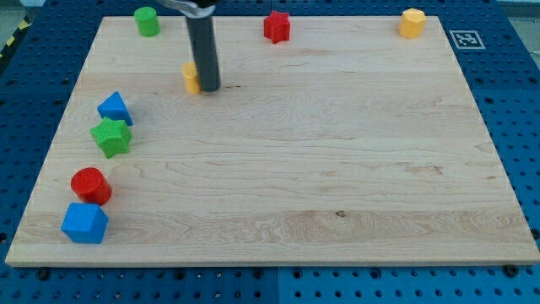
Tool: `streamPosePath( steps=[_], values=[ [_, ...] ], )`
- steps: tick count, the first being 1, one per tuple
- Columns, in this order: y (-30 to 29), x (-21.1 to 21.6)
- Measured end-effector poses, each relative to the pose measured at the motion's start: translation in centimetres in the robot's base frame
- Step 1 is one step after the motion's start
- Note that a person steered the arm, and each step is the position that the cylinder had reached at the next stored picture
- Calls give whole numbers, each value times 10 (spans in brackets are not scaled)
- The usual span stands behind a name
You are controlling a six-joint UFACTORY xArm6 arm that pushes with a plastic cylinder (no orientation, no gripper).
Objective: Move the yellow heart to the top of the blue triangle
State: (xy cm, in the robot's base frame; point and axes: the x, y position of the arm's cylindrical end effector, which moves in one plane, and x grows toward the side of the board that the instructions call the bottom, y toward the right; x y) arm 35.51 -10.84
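Observation:
The yellow heart [191, 76] lies on the wooden board near the view's top left, partly hidden behind my rod. My tip [209, 88] rests on the board right against the heart's right side. The blue triangle [115, 108] sits lower and to the left of the heart, near the board's left edge, about a hand's width away from it.
A green star [111, 137] lies just below the blue triangle. A red cylinder [90, 186] and a blue cube [84, 223] sit at the bottom left. A green cylinder [147, 21], a red star [276, 27] and a yellow hexagon [412, 23] line the top edge.

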Motion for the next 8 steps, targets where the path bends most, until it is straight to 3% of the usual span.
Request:
streamPosePath(
  steps=[2,8],
  values=[
    [-5,-54],
    [-53,-17]
  ],
)
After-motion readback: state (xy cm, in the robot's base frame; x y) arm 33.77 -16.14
